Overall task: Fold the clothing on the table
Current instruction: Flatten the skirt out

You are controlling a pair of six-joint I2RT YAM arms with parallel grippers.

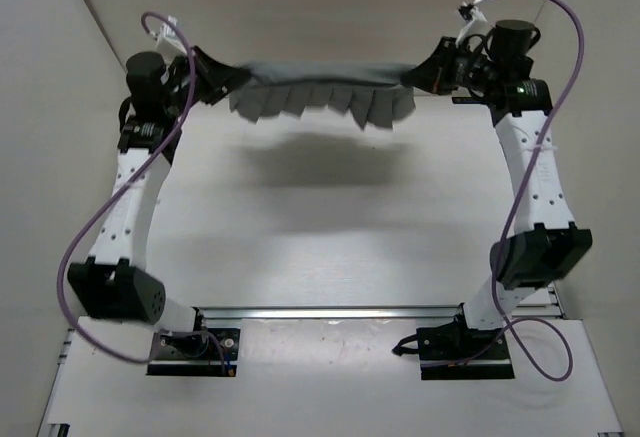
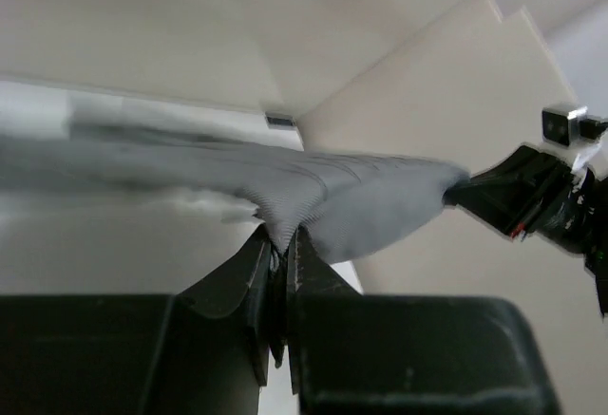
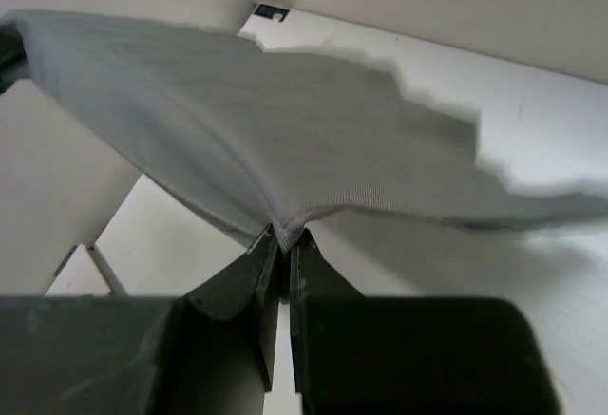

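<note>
Two thin pinches are all I have: my left tool (image 1: 216, 76) and right tool (image 1: 424, 75) each clamp one end of the pleated grey skirt (image 1: 320, 89), stretched in the air above the worktop's (image 1: 330, 227) far side, so pulling further apart could slip an end free.

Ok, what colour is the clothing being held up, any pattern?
Plain medium grey clothing with pleats, no print; right wrist view shows it best.

The grey pleated clothing (image 1: 325, 85) hangs stretched wide in the air above the far end of the white desk (image 1: 330, 237), jagged hem drooping.
</note>
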